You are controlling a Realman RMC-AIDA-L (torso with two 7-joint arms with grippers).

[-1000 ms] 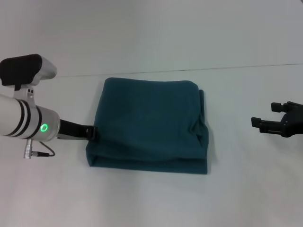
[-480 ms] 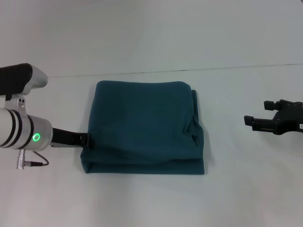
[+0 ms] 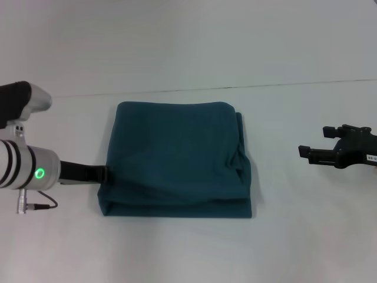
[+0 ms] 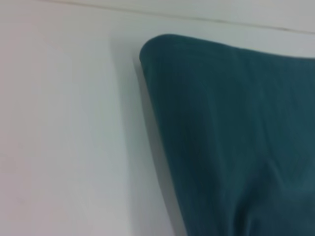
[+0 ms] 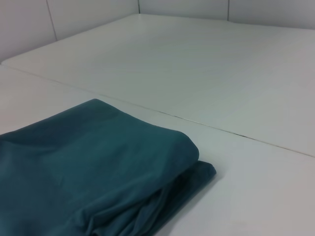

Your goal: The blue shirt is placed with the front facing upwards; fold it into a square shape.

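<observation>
The blue shirt (image 3: 177,159) is seen as soft, matt knit cloth – no sheen, with gentle creases and layered folded edges at its 3 o'clock side. The table (image 3: 188,53) is shown as a smooth, hard white surface with a faint satin gloss. The left gripper (image 3: 101,173), at the cloth's 9 o'clock edge, is made of matt black plastic, carried on a glossy white and silver wrist. The right gripper (image 3: 321,143) – well apart at 3 o'clock – appears as matt black plastic.

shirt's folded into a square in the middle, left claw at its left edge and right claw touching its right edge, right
Not quite: in the head view the right claw is well clear of the blue shirt, with bare table between. The left claw is at its left edge, and it is folded square.
</observation>
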